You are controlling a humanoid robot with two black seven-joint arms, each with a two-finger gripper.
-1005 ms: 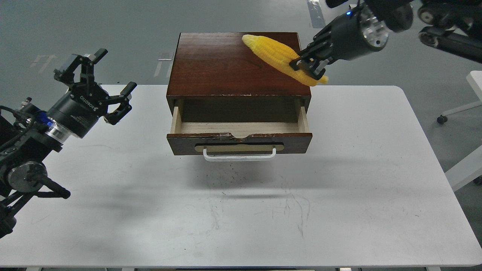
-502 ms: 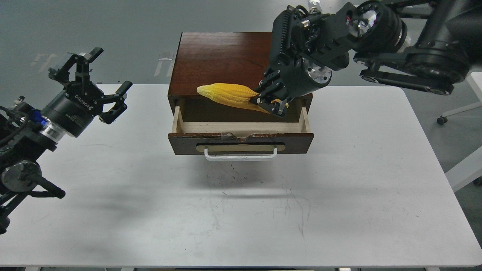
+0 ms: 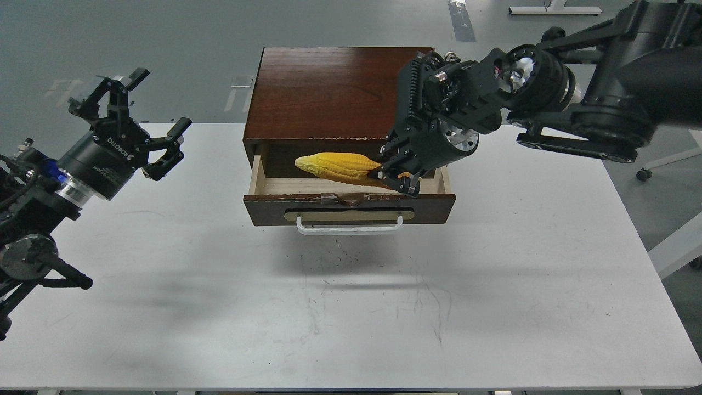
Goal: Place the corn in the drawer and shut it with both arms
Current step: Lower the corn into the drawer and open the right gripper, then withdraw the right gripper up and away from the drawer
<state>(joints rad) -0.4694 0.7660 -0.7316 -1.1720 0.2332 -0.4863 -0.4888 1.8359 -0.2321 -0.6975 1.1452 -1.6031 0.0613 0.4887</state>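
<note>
- One yellow plastic corn cob (image 3: 335,167), long, tapered and ridged with rows of kernels, hangs over the open dark brown wooden drawer (image 3: 349,207), above its pale wood interior and just behind its chipped front edge.
- I judge the cob light, stiff and hollow; the kernel ridges should give the pads some bite, though smooth plastic can still slip or pivot when held at one end.
- My right gripper (image 3: 398,176) has its fingers closed on the cob's end nearest the drawer's right wall, so nearly the whole length sticks out past the fingers toward the drawer's left side, lying roughly parallel to the drawer front.
- A hold nearer the middle would balance better, I think; as it is, the free tip could dip on release.
- My left gripper (image 3: 143,126) hangs well to the left of the drawer with fingers spread wide, holding nothing.
- Below the drawer's front, the white bar handle (image 3: 349,225) on its tan oval plate is untouched.
</note>
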